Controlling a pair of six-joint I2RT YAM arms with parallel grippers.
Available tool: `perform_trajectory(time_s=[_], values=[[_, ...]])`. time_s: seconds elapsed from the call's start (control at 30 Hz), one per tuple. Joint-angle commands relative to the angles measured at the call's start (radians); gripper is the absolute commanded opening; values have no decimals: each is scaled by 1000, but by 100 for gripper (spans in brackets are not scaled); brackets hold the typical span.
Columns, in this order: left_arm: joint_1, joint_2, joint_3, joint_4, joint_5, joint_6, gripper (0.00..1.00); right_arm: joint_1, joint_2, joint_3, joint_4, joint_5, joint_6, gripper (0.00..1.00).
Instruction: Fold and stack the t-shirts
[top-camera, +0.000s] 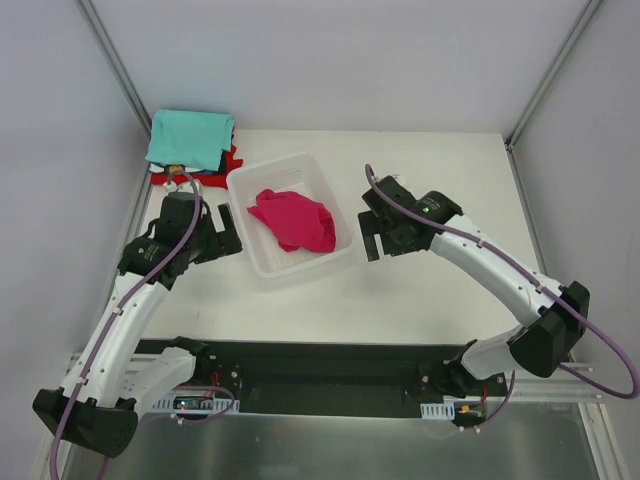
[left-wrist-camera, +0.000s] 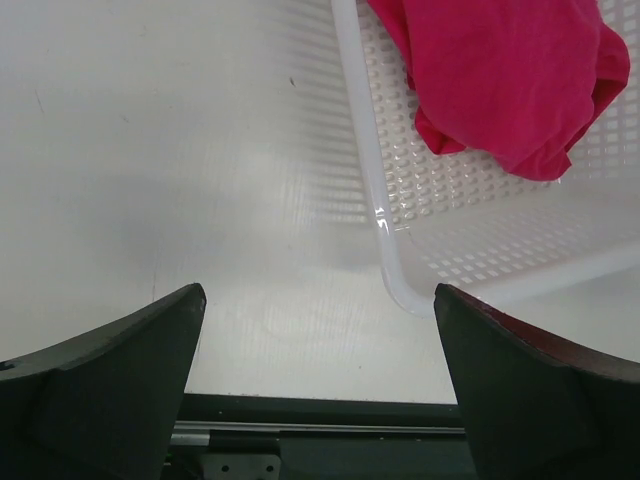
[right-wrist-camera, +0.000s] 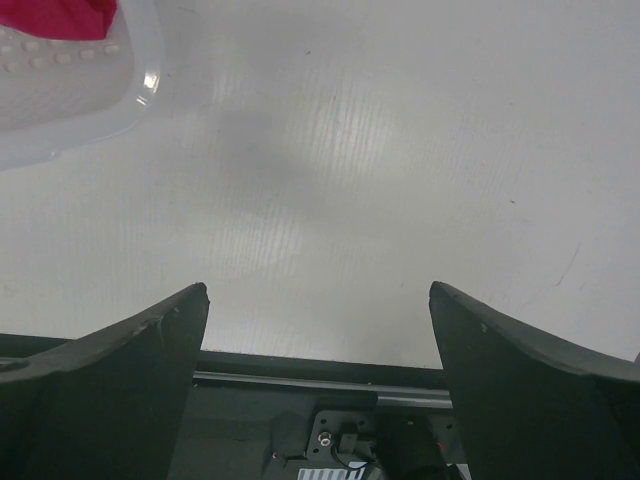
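from above, the pink t-shirt (top-camera: 293, 220) is lying crumpled in the white basket (top-camera: 300, 161) in the middle of the bench (top-camera: 430, 290); the teal t-shirt (top-camera: 190, 138) is sitting folded on top of the red t-shirt (top-camera: 233, 160) at the far left corner; the left end effector (top-camera: 228, 238) is hanging just beside the basket's left side, and the right end effector (top-camera: 370, 236) just beside its right side.

from the left wrist, the two fingers are standing wide apart and holding nothing; the pink t-shirt (left-wrist-camera: 510, 80) is showing up and to the right, inside the basket (left-wrist-camera: 360, 150).

from the right wrist, the fingers are also spread wide and empty; a corner of the basket (right-wrist-camera: 90, 110) is peeking in at the top left.

i am guessing the step is getting the pink t-shirt out of the basket; next, one arm is needing to reach over the rim, pinch the cloth and lift it onto the bench for folding.
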Motion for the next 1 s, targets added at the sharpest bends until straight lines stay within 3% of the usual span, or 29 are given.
perform_trajectory(time_s=[0.0, 0.6, 0.8, 0.97], values=[[-10, 10, -11, -13, 18, -4, 99, 5, -40, 12, 35, -34, 16, 96], [-10, 1, -31, -22, -2, -17, 99, 3, -68, -48, 72, -43, -4, 96], [-9, 4, -51, -30, -5, -31, 99, -57, 67, 67, 101, -131, -96, 96], [-10, 3, -42, -45, 0, -27, 99, -84, 260, 265, 92, -184, -191, 96]])
